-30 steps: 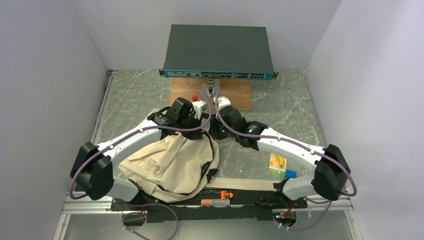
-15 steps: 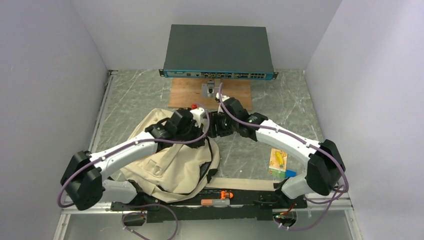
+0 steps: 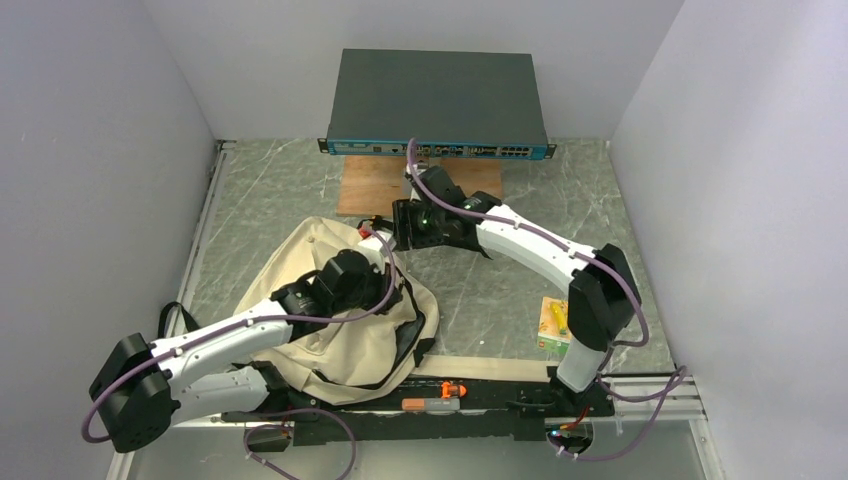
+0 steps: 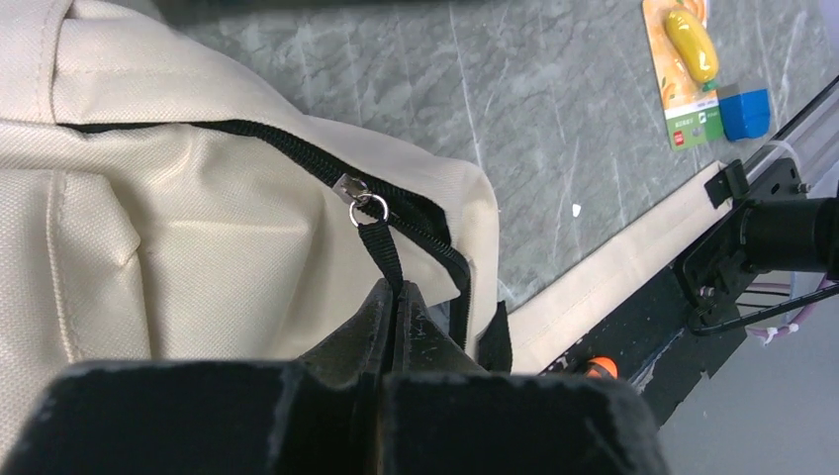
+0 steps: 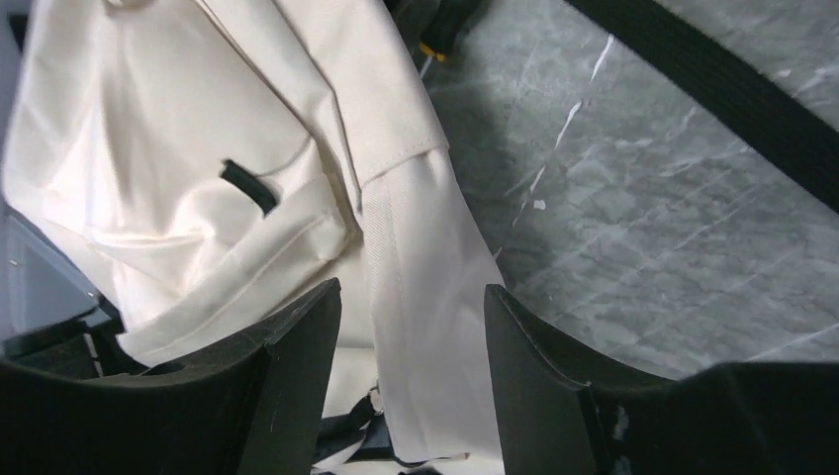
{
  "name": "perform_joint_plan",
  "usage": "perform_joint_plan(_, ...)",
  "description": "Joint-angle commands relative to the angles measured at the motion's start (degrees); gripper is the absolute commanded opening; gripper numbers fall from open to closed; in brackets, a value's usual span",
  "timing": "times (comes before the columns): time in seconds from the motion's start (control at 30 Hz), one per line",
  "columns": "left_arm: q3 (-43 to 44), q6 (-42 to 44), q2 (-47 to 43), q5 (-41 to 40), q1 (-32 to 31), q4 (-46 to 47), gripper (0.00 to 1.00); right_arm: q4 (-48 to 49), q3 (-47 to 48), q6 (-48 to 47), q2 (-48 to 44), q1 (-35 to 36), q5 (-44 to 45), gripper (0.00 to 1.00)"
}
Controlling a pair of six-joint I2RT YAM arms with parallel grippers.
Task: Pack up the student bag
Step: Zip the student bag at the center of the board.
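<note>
Bag (image 3: 330, 330) lies slumped flat on the table (image 3: 560, 230), left of centre and toward the near edge, its near end at the black rail.

Handling, judged from the look: soft canvas, no frame, so it will fold and drag instead of lifting as one piece. It sags like an empty bag, so probably light. Cloth should grip fine, but pinching a loose panel only bunches it up. Better holds are the sewn parts: pull strap, black trim, seams beside the zip (image 4: 247, 139).

Left fingers (image 4: 396, 297) are fully closed on the black pull strap (image 4: 384, 252), which runs taut up to the ring on the metal slider (image 4: 348, 186). Good hold for running the zip. Bad one for lifting, since the load goes through a small ring.

Right fingers (image 5: 302, 346) stand roughly half open with nothing held, above the bag's far right corner. Beige cloth shows in the gap from the wrist view; cannot tell if they touch it. Zipping one-handed will likely just tow the bag, so that corner looks like the place to pin the cloth.

Around it:
- Card pack (image 3: 557, 325) with a blue block (image 4: 744, 112), near right, well apart from the bag.
- Orange tool (image 3: 435, 398) on the near rail.
- Wooden board (image 3: 360, 190) and network switch (image 3: 437, 95) at the far side.
</note>
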Motion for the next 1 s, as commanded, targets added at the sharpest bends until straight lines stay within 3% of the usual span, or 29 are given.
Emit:
perform_joint_plan(0.0,-0.3,-1.71,-1.64,-1.32,-2.19,4.92,0.0,-2.87,1.43,-2.91,1.76,2.06,-0.63,0.58)
perform_joint_plan(0.2,-1.21,-2.07,-2.04,-5.19,-5.19,7.12,0.0,-4.88,3.25,-5.79,5.78,4.87,5.26,0.5)
perform_joint_plan(0.27,-1.38,-1.97,-1.9,-6.5,-5.93,7.07,0.0,-5.61,4.04,-6.96,6.89,5.47,6.27,0.38)
perform_joint_plan(0.4,-1.12,-1.31,-1.11,-9.32,-8.04,6.76,0.0,-5.86,5.7,-8.05,9.04,5.56,5.65,0.04)
perform_joint_plan(0.43,-0.82,-1.03,-0.69,-10.04,-8.76,6.39,0.0,-6.66,6.87,-8.29,9.67,5.52,6.12,0.0)
perform_joint_plan(0.57,0.15,-0.94,1.44,-13.05,-13.78,4.68,0.0,-5.82,10.67,-10.77,9.18,5.28,8.73,0.0)
perform_joint_plan(0.7,-0.5,-6.54,3.21,-16.36,-22.35,2.18,0.0,-7.11,18.47,-14.18,11.32,4.43,8.29,0.0)
perform_joint_plan(0.8,-1.33,-13.06,3.38,-20.12,-28.38,-1.94,0.0,-5.89,20.13,-16.1,12.07,4.37,7.17,0.0)
perform_joint_plan(0.97,-3.7,-18.75,1.22,-22.8,-32.86,-3.62,0.0,-2.99,19.24,-17.54,11.45,3.71,6.6,0.0)
